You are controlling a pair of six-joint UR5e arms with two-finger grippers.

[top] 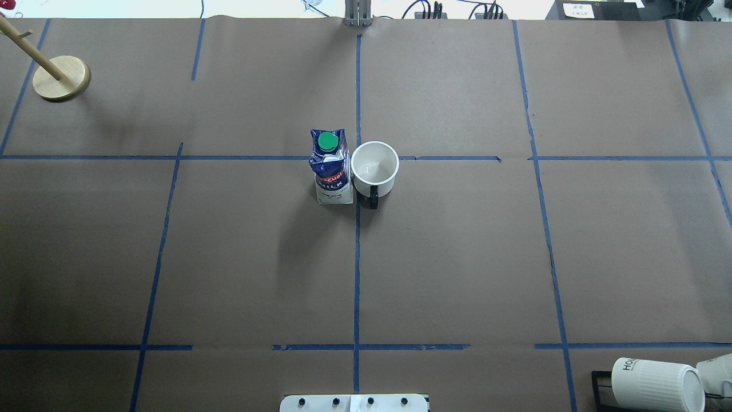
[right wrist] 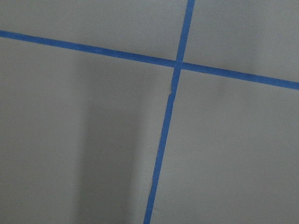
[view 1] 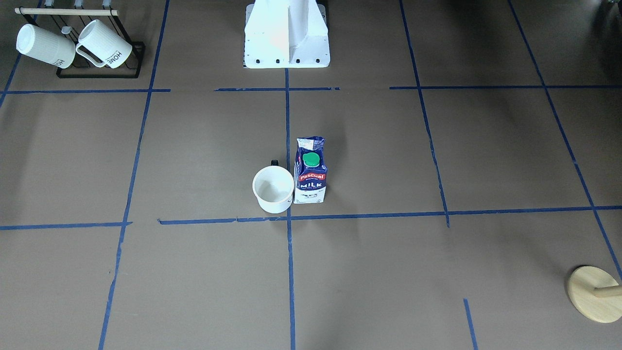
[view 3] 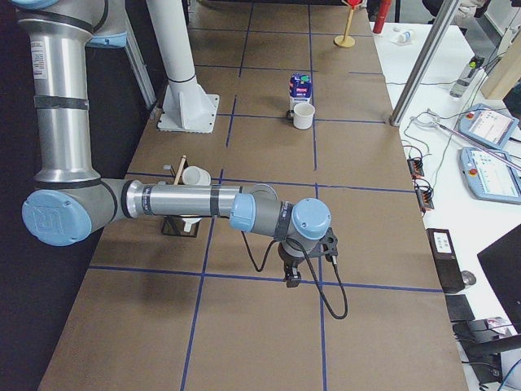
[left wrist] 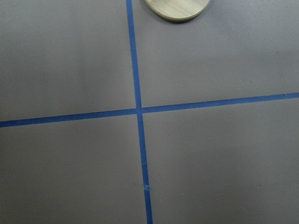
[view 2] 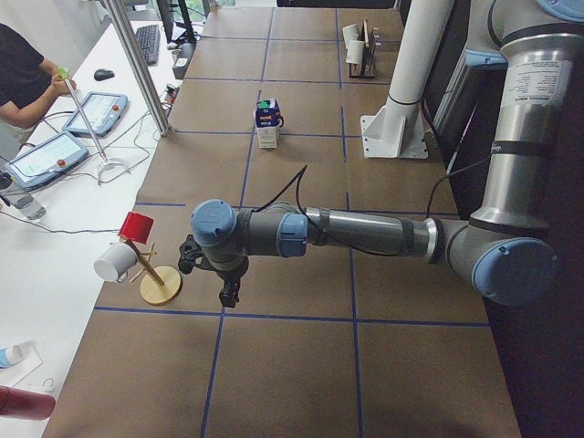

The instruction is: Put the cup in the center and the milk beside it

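Observation:
The white cup stands upright just by the blue tape crossing at the center, its black handle turned toward the robot base. The navy and white milk carton with the green cap stands upright right beside it, nearly touching. Both also show in the overhead view: the cup and the milk. My left gripper hangs over the table's left end and my right gripper over its right end, both far from the cup. They show only in the side views, and both are open.
A black rack with two ribbed "HOME" mugs stands at the corner on my right. A wooden peg stand stands at the far left corner, holding a red and a white cup. The white robot base is at the near edge. An operator sits beyond the table.

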